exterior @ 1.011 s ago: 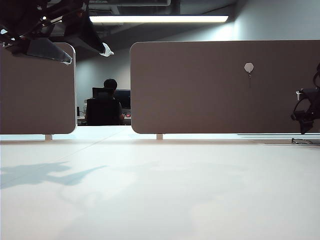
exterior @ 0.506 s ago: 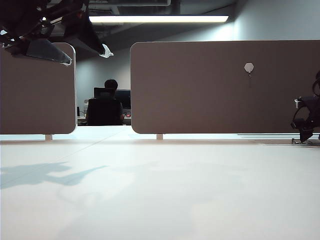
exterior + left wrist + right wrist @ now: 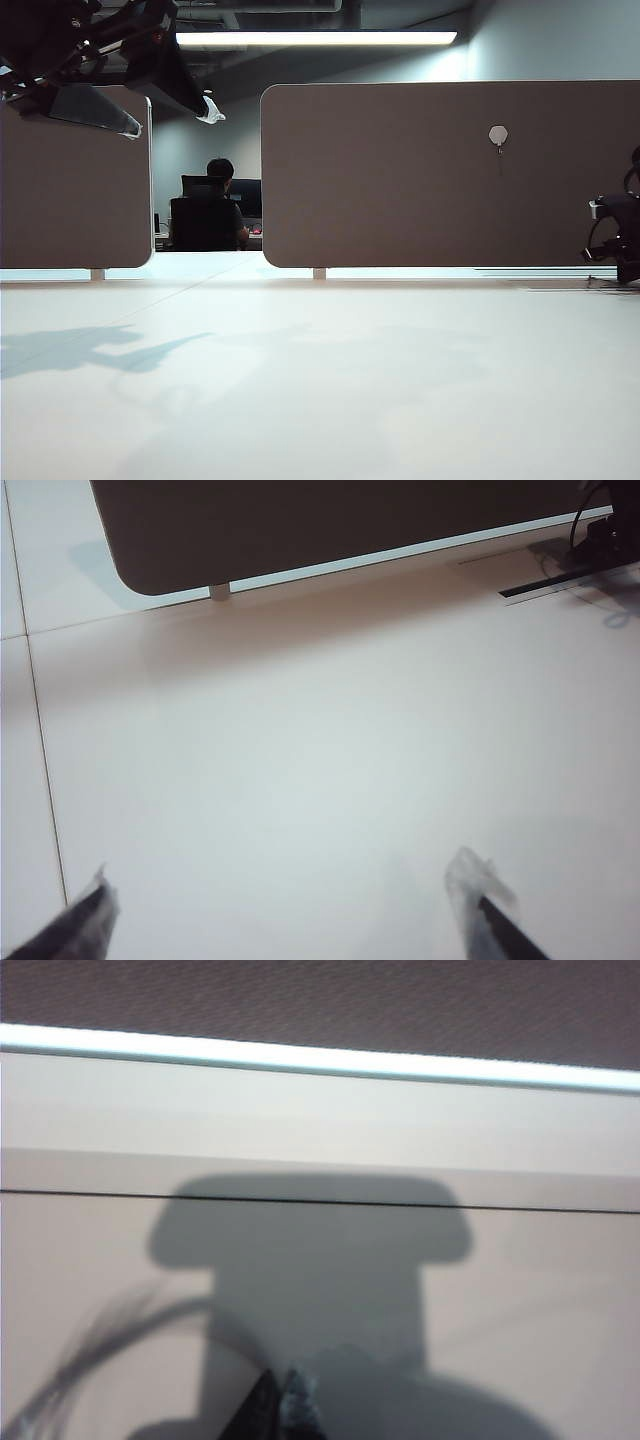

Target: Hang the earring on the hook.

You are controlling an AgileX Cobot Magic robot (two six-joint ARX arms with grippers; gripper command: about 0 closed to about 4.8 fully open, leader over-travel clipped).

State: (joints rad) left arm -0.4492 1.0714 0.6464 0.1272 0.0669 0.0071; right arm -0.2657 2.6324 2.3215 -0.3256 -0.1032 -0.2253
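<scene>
The hook (image 3: 498, 135), a small pale hexagonal plate with a thin prong under it, sits high on the brown panel (image 3: 400, 190). My right gripper (image 3: 628, 272) is down at the table at the far right edge of the exterior view. In the right wrist view its jaws (image 3: 290, 1400) are pressed together. A thin, blurred dark arc, the earring (image 3: 130, 1325), curves over the table to the fingertips. My left gripper (image 3: 172, 115) hangs high at the upper left, open, with nothing between its fingers (image 3: 285, 910).
A second brown panel (image 3: 70, 200) stands at the left, with a gap between the two where a person sits in a chair (image 3: 205, 215) far behind. The white table (image 3: 320, 380) stretches to the front. A table seam (image 3: 320, 1200) runs ahead of the right gripper.
My right gripper has sunk to the table at the far right and shut. The left arm has stayed in place.
</scene>
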